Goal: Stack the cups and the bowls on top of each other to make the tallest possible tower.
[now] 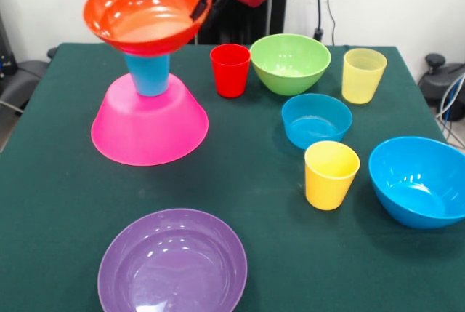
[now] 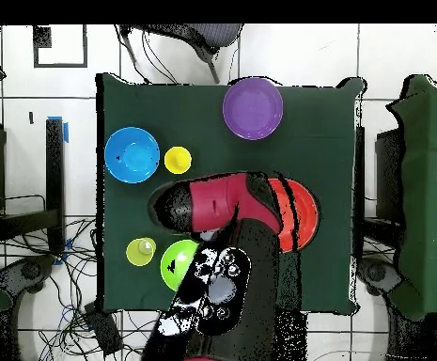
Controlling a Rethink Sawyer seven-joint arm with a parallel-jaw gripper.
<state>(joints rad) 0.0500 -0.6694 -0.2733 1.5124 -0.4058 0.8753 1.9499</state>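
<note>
Pink is the big upside-down bowl [image 1: 149, 126] at the left of the front view, the bottom of the tower. An orange bowl [image 1: 145, 10] sits open side up at the top, in the upper left of the frame. Under it stands a small blue cup [image 1: 151, 73], right side up. The gripper [image 1: 205, 3] pinches the orange bowl's right rim, coming in from the upper right. I think carrying the bowl right, over the red cup, comes next.

We see a dark green cloth tabletop [image 1: 58, 203] carrying an upturned glossy pink bowl [image 1: 149, 126], purple bowl [image 1: 172, 265], green bowl [image 1: 290, 62], two blue bowls [image 1: 316, 120] [image 1: 418, 180], plus red [image 1: 230, 70], opaque yellow [image 1: 331, 174] and pale translucent yellow [image 1: 363, 75] plastic cups.
</note>
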